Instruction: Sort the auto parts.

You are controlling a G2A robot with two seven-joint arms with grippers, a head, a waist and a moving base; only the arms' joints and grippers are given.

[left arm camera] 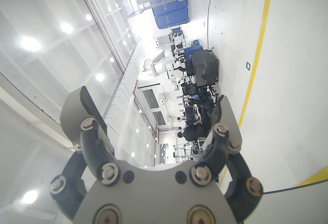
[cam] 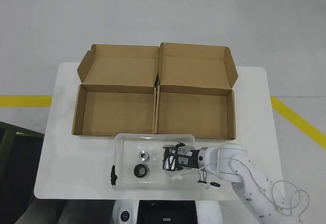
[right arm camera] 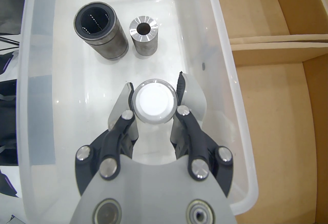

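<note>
A clear plastic bin at the table's front edge holds the parts. My right gripper is down inside it, its fingers pressed against both sides of an upright white round part. Beyond the fingertips stand a large dark linear bearing and, beside it, a smaller steel bushing; from above they are the dark bearing and the steel bushing. My left gripper is open, holds nothing and points out at the room.
Two open cardboard boxes, the left box and the right box, sit side by side just behind the bin. The bin wall runs close by my right gripper. A small black piece lies at the bin's left end.
</note>
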